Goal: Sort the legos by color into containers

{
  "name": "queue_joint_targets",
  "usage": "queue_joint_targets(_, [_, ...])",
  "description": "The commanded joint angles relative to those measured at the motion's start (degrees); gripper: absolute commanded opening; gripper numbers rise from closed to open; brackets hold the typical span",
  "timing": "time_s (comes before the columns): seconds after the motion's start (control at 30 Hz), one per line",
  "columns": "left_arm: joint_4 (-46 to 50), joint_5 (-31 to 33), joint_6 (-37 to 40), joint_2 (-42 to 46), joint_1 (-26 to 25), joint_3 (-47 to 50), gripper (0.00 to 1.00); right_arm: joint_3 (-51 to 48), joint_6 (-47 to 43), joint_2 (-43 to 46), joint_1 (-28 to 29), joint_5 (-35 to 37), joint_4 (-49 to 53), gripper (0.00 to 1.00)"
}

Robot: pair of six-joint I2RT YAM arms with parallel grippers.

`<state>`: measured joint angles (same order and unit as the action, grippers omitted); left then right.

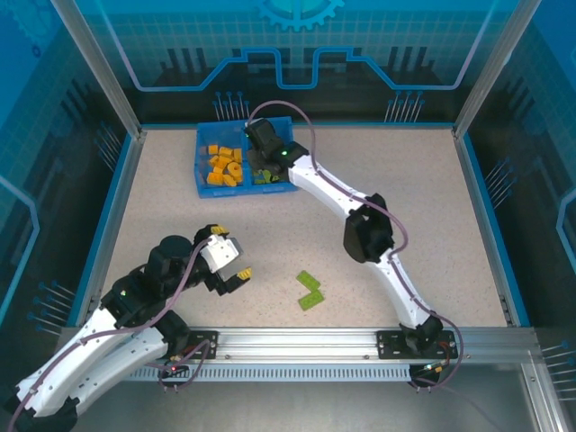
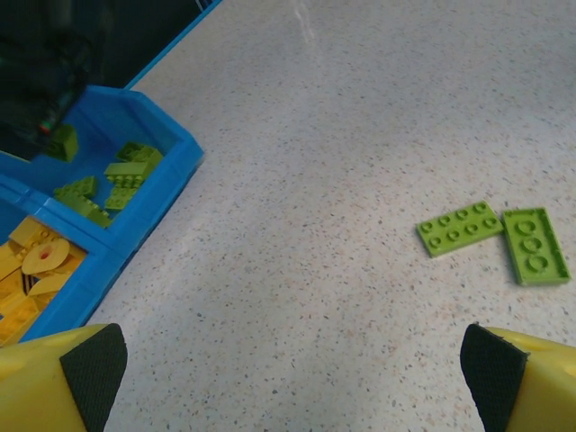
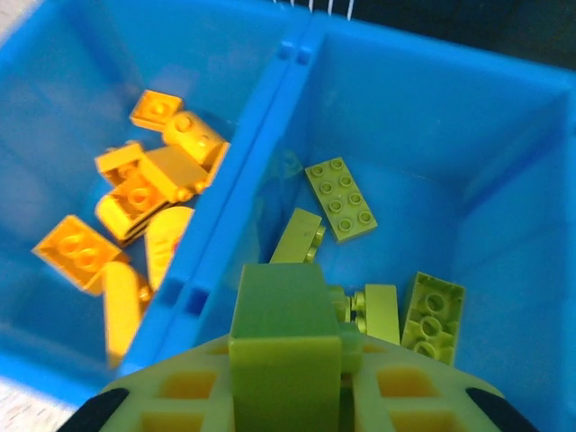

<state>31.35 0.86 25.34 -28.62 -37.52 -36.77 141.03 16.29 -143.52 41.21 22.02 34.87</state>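
My right gripper (image 1: 262, 158) hovers over the right compartment of the blue tray (image 1: 200, 173), shut on a light green lego (image 3: 283, 333). Below it lie several green legos (image 3: 340, 198). Left of the divider (image 3: 243, 180), several orange legos (image 3: 144, 198) fill the other compartment (image 1: 223, 166). Two flat green legos (image 1: 310, 281) (image 1: 312, 300) rest side by side on the table's near middle, also seen as plates (image 2: 459, 228) (image 2: 535, 245) in the left wrist view. My left gripper (image 1: 236, 274) (image 2: 292, 378) stands open and empty, high over the table to their left.
The speckled table is bounded by a blue rim (image 1: 112, 207) and dark enclosure walls. The tray (image 2: 153, 207) sits at the far centre-left. The right arm (image 1: 369, 234) stretches diagonally across the table's middle from the near right.
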Motion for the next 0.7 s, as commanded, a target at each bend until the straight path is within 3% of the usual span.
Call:
queue_joint_targets(0.0, [-2.6, 1.3, -1.9, -0.1, 0.9, 0.7, 0.99, 10.6, 1.8, -6.9, -1.5, -1.4, 7.6, 0.22])
queue_joint_targets(0.27, [-3.2, 0.8, -2.2, -0.4, 1.9, 0.9, 0.99, 14.1, 2.5, -8.4, -3.4, -9.7, 7.5, 0.41])
queue_joint_targets(0.47, [-3.2, -0.1, -1.9, -0.6, 2.6, 1.0, 0.99, 11.2, 0.8, -1.5, -3.0, -9.5, 9.0, 0.41])
queue_joint_targets(0.57, [-1.6, -2.1, -0.2, -0.4, 2.7, 1.0, 0.99, 2.3, 0.3, 6.8, -3.0, -9.4, 8.9, 0.38])
queue_joint_targets(0.67, [-1.1, -4.3, 1.7, -0.1, 2.7, 1.5, 0.99, -16.4, -1.2, 20.4, -2.7, -11.2, 3.0, 0.39])
